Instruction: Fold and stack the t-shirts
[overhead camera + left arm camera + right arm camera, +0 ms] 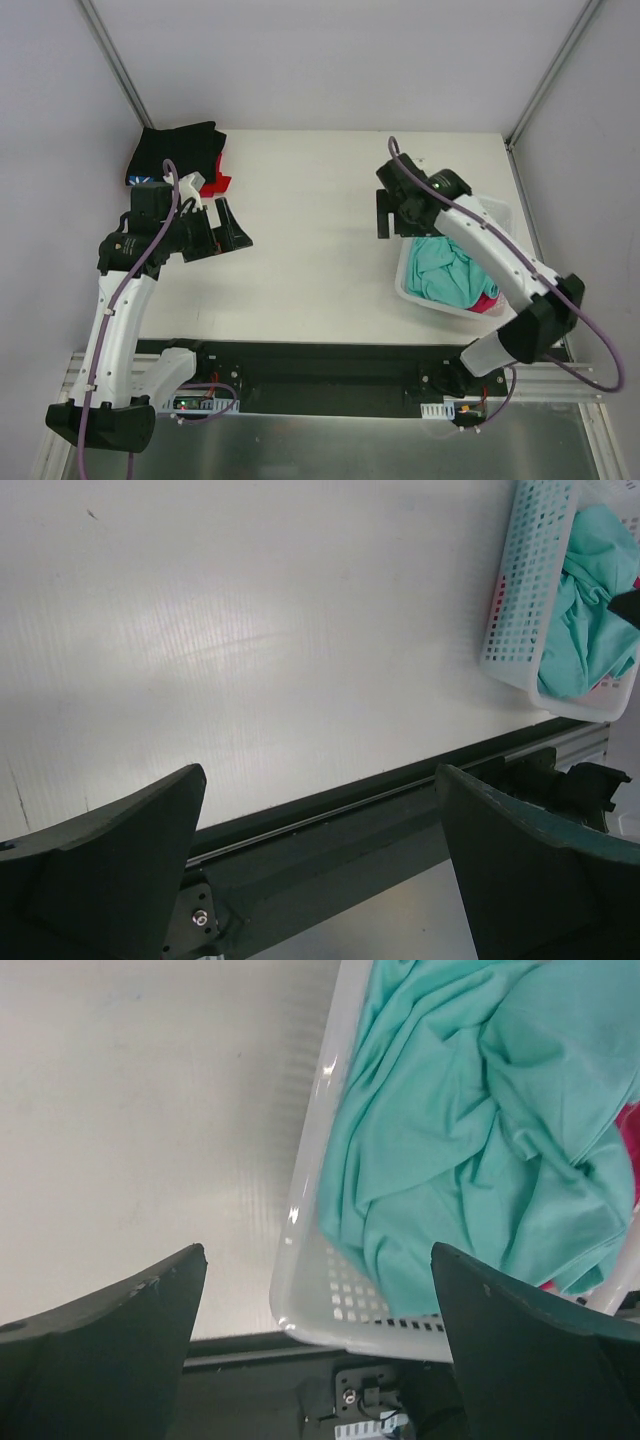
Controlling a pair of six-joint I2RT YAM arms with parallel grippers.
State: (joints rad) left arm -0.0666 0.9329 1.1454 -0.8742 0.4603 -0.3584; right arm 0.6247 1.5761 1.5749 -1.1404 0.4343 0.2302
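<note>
A black t-shirt [176,150] lies folded at the table's far left, on top of a red t-shirt [216,181] whose edge sticks out. A crumpled teal-green t-shirt [445,275] [470,1130] [590,610] fills the white lattice basket [503,213], and a magenta-pink t-shirt [487,301] [628,1135] peeks out beneath it. My left gripper [222,235] [320,860] hangs open and holds nothing, just right of the folded stack. My right gripper [390,215] [320,1350] is open and holds nothing, above the basket's left rim [300,1220].
The basket [520,600] stands at the table's right edge. A black rail runs along the near table edge [320,355], with the arm bases on its near side. Grey walls close in the table on the left, back and right.
</note>
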